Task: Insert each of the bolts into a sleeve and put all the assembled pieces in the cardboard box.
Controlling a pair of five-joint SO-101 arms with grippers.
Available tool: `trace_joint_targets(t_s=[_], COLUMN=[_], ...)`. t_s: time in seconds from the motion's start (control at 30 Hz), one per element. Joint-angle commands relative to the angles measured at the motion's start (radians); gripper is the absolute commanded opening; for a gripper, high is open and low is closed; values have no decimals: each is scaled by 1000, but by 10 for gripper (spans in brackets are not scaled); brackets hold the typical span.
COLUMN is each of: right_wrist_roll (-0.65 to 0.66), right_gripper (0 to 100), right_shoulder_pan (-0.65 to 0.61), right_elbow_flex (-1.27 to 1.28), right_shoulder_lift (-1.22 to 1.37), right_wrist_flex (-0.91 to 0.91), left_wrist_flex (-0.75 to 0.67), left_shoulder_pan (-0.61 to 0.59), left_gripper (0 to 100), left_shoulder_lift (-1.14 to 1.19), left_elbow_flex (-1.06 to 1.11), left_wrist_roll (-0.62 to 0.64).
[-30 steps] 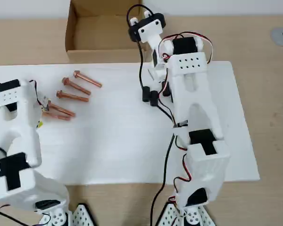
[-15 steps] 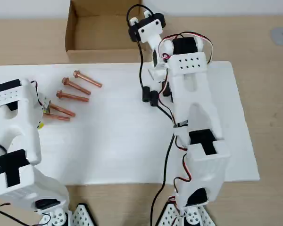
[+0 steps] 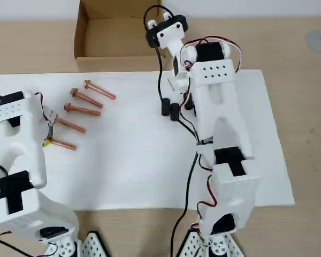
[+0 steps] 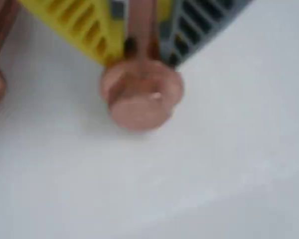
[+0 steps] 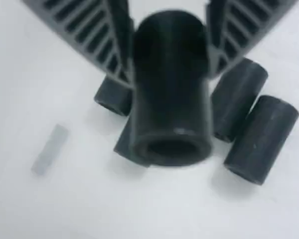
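Seen from above, a white mat (image 3: 128, 160) covers a wooden table, with the open cardboard box (image 3: 80, 37) just past its far edge. The left gripper (image 3: 49, 133) sits at the mat's left side with a copper bolt (image 3: 64, 144) sticking out of it, and four loose bolts (image 3: 85, 98) lie nearby, toward the box. The right arm stretches over the middle, with black loose sleeves (image 3: 169, 110) just beside it. In the left wrist view, the fingers (image 4: 84, 30), one yellow and one grey, are clamped on the bolt's shaft close to its head, likely so it can be lifted and steered. Whether the head touches the mat cannot be told. In the right wrist view, the right gripper (image 5: 169, 50) grasps a black sleeve (image 5: 172, 99) across its body, its hollow end facing outward, probably to receive a bolt. From above the arm covers this grasp, but that view adds that bolt and sleeve are well apart
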Motion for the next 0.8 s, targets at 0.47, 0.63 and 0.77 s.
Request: trace_joint_targets(t_s=[0.47,0.63,0.77], right_wrist_roll=[-55,-77,-71], right_gripper=[12,12,12], right_shoulder_pan=[-10,-12,-13], right_elbow_flex=[-50,-39,71], right_shoulder_lift=[-211,-476,-694], right_wrist_flex=[58,89,94], left_wrist_flex=[437,586,591], left_shoulder_pan=[402,460,470], left_gripper=[3,3,3], left_shoulder_lift=[-15,-58,-194], left_elbow_flex=[-845,-1157,-1250], left_wrist_roll=[-437,-519,-569])
